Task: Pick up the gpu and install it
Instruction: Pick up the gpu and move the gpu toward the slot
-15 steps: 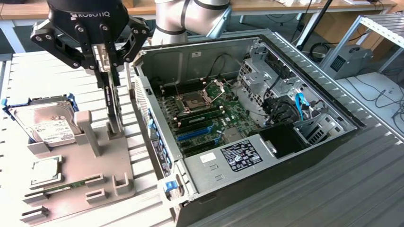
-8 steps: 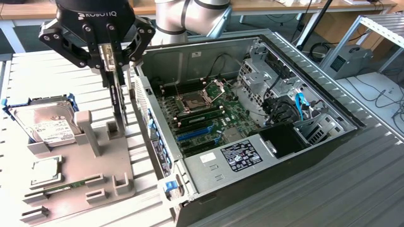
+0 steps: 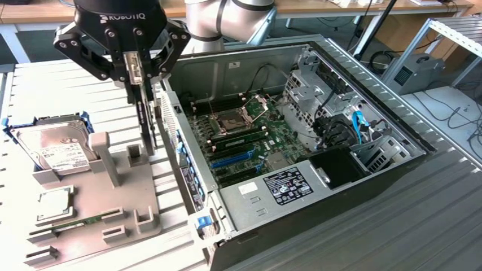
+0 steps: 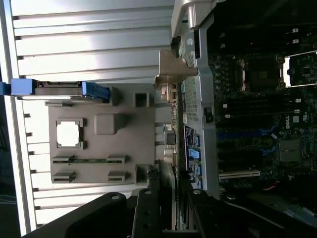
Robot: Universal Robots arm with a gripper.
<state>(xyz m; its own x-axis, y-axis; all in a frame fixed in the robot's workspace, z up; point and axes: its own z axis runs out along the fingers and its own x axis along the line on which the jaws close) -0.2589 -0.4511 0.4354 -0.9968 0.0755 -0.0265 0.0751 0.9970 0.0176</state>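
**Robot arm is holding graphics card beside open computer**

The pincer (image 3: 143, 79) is clenching the graphics card (image 3: 148, 121) by its upper end, and the card is hanging upright and edge-on over the gap between the grey parts tray (image 3: 132, 195) and the computer. It is sitting just beside the rear wall of the open computer case (image 3: 226, 62), on the exterior view's left of it. The card's lower end is showing in front of a slotted post on the tray, and it is not possible to tell whether the two are touching. In the wrist view, the pincer's black fingers (image 4: 148, 213) are pointing down between the tray and the case. A hard drive (image 3: 51, 144) in a blue frame is leaning at the tray's far corner. A square processor chip (image 3: 54, 202) and a narrow memory stick (image 3: 79, 221) are lying in recesses nearer the camera. Inside the case, the motherboard (image 3: 241, 141) is lying exposed. Tray and case are resting on a ribbed metal table (image 3: 421, 226).
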